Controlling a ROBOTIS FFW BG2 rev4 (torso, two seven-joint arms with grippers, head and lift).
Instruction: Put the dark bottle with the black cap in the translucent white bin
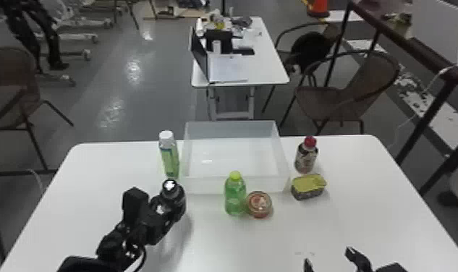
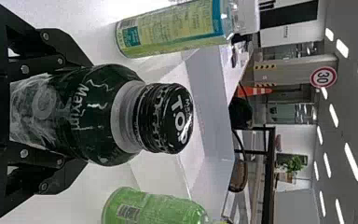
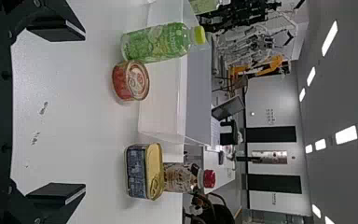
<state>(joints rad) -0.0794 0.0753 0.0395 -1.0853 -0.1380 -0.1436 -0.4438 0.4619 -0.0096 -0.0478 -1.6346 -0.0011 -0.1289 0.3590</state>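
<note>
In the head view my left gripper (image 1: 166, 209) is at the dark bottle (image 1: 179, 200), left of the translucent white bin's (image 1: 235, 184) near corner. The bottle stands upright with its black cap up. In the left wrist view the left gripper (image 2: 51, 116) is shut on the dark bottle (image 2: 102, 114), fingers on both sides of its body. Beyond it is the bin (image 2: 209, 112). At the table's near right, my right gripper (image 1: 329, 256) is parked with its fingers apart; in the right wrist view the right gripper (image 3: 56, 112) holds nothing.
A green-labelled bottle with a white cap (image 1: 170, 155) stands left of the bin. In front of the bin are a green bottle (image 1: 235, 197) and a round can (image 1: 259, 204). To its right are a red-capped bottle (image 1: 306, 157) and a yellow-topped tin (image 1: 308, 187).
</note>
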